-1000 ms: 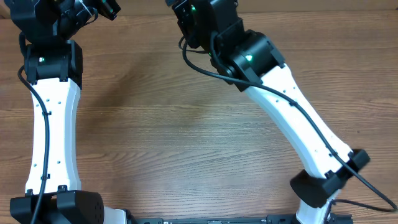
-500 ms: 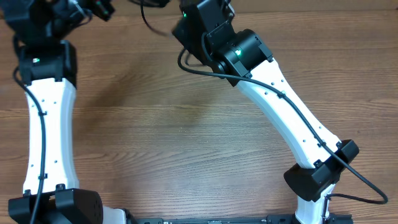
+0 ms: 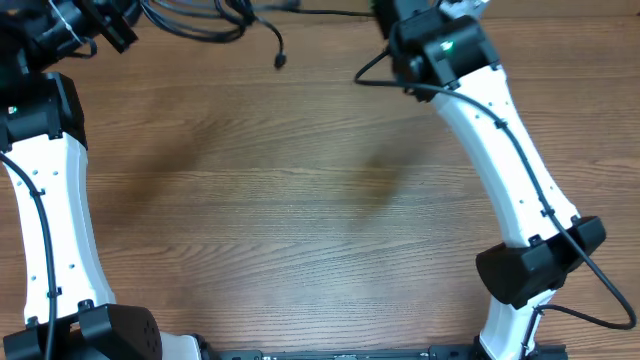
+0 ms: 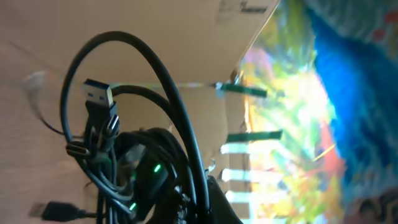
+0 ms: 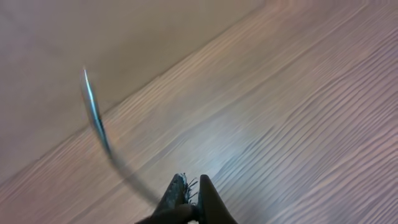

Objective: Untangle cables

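Holding the cables (image 3: 200, 20) stretched along the counter (image 3: 300, 200) far edge. My left pincer (image 3: 122, 32), near the far-left corner, is clamped on the bunch as an anchor. My right pincer (image 5: 189, 202) is pinched tight on one strand, probably to draw it free. One plug (image 3: 279, 62) dangles between them.

Cables (image 3: 215, 30) crowd far edge; table (image 3: 300, 200) middle open.

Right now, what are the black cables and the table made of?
The cables look like black rubber or plastic, bending in smooth loops. One plug has a shiny tip, probably metal. The table looks like wood or laminate, showing grain lines.
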Robot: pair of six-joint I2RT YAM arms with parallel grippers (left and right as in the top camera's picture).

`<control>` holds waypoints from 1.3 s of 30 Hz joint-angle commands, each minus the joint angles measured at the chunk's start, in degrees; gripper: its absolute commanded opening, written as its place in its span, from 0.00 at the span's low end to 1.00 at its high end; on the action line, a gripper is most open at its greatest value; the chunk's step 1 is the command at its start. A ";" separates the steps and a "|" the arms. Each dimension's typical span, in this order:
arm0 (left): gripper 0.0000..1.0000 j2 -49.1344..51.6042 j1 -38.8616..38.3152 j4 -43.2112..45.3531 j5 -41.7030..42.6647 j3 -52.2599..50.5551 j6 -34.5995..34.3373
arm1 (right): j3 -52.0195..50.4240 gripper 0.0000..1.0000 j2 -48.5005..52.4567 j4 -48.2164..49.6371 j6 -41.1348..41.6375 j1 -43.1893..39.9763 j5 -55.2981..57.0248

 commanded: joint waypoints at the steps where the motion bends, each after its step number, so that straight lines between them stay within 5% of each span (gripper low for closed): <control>1: 0.04 -2.45 1.03 0.13 2.99 2.03 5.66 | 0.28 0.68 -1.46 -0.92 -6.62 -2.36 0.52; 2: 0.04 -2.45 1.03 0.15 2.95 2.03 5.84 | 0.28 1.00 -1.44 -1.55 -6.54 -2.38 -0.83; 6: 0.10 -2.38 0.94 0.09 3.10 2.03 9.62 | 0.26 1.00 -1.44 -2.49 -6.60 -2.36 -5.64; 7: 0.40 -2.38 0.85 0.04 3.34 2.03 11.37 | 0.26 1.00 -1.44 -2.32 -7.21 -2.36 -6.82; 8: 0.98 -2.38 0.39 0.15 4.35 2.03 16.00 | 0.26 1.00 -1.44 -0.98 -13.03 -2.08 -12.11; 11: 1.00 -2.38 -1.16 -2.75 6.14 2.03 27.28 | 0.31 1.00 -1.49 0.50 -21.46 -1.66 -20.02; 19: 1.00 -2.38 -6.62 -17.86 -2.05 2.03 54.49 | 0.31 1.00 -3.52 2.29 -26.73 -1.60 -19.54; 21: 1.00 -2.40 -6.60 -23.04 -10.62 2.03 52.43 | 0.31 1.00 -4.44 2.91 -31.21 -1.60 -21.20; 25: 1.00 -2.43 -7.04 -38.77 -36.79 2.03 34.07 | 0.31 1.00 -5.84 2.27 -33.31 -1.60 -22.21; 28: 1.00 -2.43 -8.09 -44.15 -50.90 2.03 34.36 | 0.31 1.00 -6.03 1.79 -33.09 -1.60 -22.21; 30: 1.00 -2.38 -9.18 -47.54 -54.64 2.03 38.75 | 0.28 1.00 -6.03 1.46 -33.11 -1.60 -22.21; 32: 1.00 -2.38 -11.45 -49.68 -59.54 2.03 51.21 | 0.28 1.00 -6.03 1.53 -33.20 -1.62 -22.21; 35: 1.00 -2.34 -17.35 -60.08 -79.89 2.03 62.03 | 0.28 1.00 -6.03 2.47 -35.12 -1.60 -22.25; 39: 1.00 -1.11 -26.25 -69.75 -106.77 2.03 66.42 | 0.22 1.00 -5.97 2.47 -38.80 -1.60 -29.53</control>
